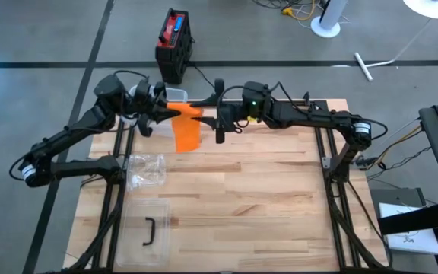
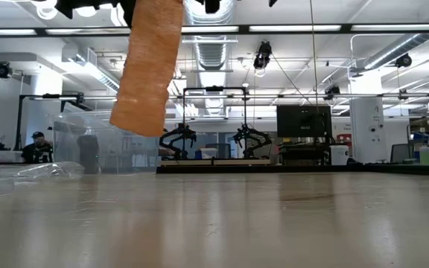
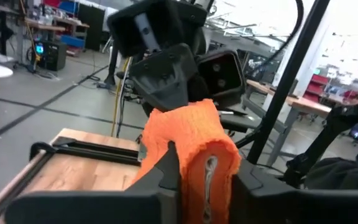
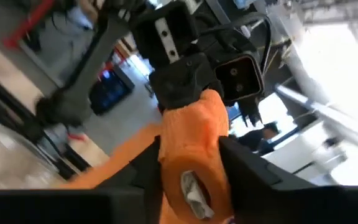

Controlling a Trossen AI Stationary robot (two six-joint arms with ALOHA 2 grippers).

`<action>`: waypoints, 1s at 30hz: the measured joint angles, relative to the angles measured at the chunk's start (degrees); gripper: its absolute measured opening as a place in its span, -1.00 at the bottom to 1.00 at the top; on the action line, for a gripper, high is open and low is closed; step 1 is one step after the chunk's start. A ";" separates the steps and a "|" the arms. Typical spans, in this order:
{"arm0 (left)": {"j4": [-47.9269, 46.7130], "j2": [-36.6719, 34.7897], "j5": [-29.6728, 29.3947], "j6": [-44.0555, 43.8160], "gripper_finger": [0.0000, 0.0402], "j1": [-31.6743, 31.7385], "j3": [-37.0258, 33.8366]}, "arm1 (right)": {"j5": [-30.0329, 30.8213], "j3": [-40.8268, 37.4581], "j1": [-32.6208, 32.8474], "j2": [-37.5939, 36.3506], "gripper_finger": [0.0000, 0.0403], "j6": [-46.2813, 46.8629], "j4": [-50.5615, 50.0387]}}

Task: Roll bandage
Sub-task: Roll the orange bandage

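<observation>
An orange bandage (image 1: 188,124) is held up over the table's far middle between my two grippers, which point level at each other. Its rolled part (image 3: 194,146) sits between the fingers of my left gripper (image 3: 205,186), which comes from the left. My right gripper (image 4: 188,180) meets the same roll (image 4: 194,149) from the right. A loose flat tail (image 2: 149,71) hangs down from the roll, with its lower end clear of the tabletop. My left gripper pinches the roll's end (image 3: 191,180) between its two fingers (image 3: 168,171), coming level from the table's left. The roll is lifted clear of the table. My right gripper has the roll's other end (image 4: 191,186) between its two fingers (image 4: 153,168), level from the table's right, and the tail (image 4: 114,165) trails off below.
A crumpled clear plastic bag (image 1: 146,170) lies on the left half of the table. A clear tray with a black handle (image 1: 147,230) sits near the front left. A red and black box (image 1: 173,42) stands on the floor beyond the far edge. The table's right half is bare wood.
</observation>
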 joint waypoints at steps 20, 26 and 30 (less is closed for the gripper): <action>-9.16 -4.41 -12.39 24.55 -0.71 -0.09 -0.34 | 1.40 2.07 -0.82 -0.59 0.73 39.74 -3.24; -8.77 -4.98 -11.77 28.21 -0.72 -1.54 -0.44 | 1.32 3.81 -2.90 0.45 0.73 42.65 -4.94; -8.83 -4.79 -11.73 28.51 -0.70 -2.12 -0.46 | -1.12 5.76 -3.10 3.04 0.68 42.22 -6.57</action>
